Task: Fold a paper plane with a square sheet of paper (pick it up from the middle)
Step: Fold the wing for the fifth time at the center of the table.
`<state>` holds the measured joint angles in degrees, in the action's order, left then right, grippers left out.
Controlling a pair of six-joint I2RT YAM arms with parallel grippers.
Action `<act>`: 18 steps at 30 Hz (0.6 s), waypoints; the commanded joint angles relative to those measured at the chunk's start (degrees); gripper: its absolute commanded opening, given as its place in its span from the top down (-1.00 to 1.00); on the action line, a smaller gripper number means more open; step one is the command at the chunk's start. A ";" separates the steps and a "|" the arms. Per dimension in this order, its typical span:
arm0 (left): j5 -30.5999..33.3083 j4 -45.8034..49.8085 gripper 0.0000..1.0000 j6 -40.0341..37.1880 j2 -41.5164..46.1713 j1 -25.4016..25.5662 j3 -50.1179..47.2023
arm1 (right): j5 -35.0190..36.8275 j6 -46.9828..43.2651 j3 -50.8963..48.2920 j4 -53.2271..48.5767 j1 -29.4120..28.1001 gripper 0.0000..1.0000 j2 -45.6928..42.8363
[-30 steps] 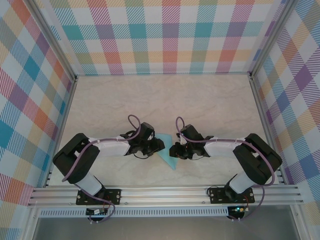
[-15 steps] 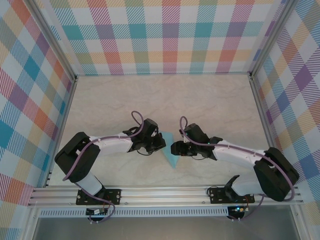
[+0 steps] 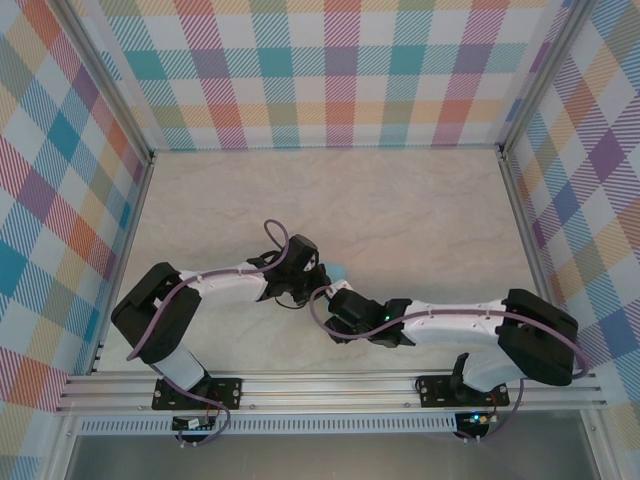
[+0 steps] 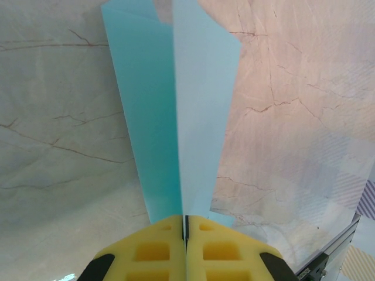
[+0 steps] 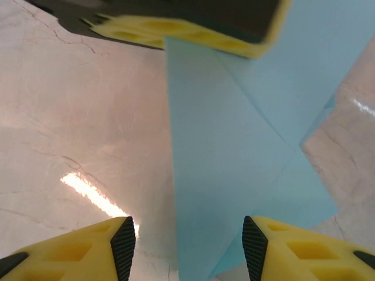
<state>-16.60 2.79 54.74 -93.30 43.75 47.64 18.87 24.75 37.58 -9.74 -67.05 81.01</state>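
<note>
The square sheet of paper is folded into a narrow light-blue paper plane [image 4: 176,117] with a centre crease. My left gripper [image 4: 185,218] is shut on that crease, and the two wings spread away from its yellow fingertips. From above, the left gripper [image 3: 306,282] and right gripper [image 3: 334,300] meet at the table's middle front, and a small corner of the paper plane [image 3: 339,270] peeks out. My right gripper [image 5: 187,246] stands open, with the paper plane [image 5: 234,146] lying between its fingers untouched. The left gripper's yellow fingers [image 5: 176,29] pinch the paper's crease.
The marble-patterned tabletop [image 3: 330,200] stretches behind the grippers. Checked walls [image 3: 330,70] close in the back and both sides. An aluminium rail [image 3: 330,385] runs along the near edge by the arm bases.
The left gripper has shut on the paper. The right gripper has opened and turned, close under the left gripper, covering most of the paper from above.
</note>
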 commanded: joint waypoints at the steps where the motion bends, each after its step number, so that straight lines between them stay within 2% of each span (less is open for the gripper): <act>1: -0.62 0.86 0.97 0.10 -1.03 0.13 1.32 | 7.98 -3.32 3.01 0.05 -1.57 -0.06 1.83; 6: -0.80 0.75 0.96 0.10 -1.13 0.12 1.30 | 10.55 -3.47 3.47 0.41 -2.63 0.10 3.78; 8: -0.88 0.65 0.96 0.10 -1.10 0.16 1.16 | 11.72 -2.94 3.49 -0.12 -2.65 0.25 4.04; 18: -1.42 0.30 0.96 0.20 -1.14 0.26 0.81 | 13.62 -0.86 4.68 -1.33 -2.65 0.45 6.32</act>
<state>-16.19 2.79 55.55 -93.93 43.35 47.72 30.11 22.46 40.07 -11.46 -69.82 86.19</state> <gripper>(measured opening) 0.047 0.281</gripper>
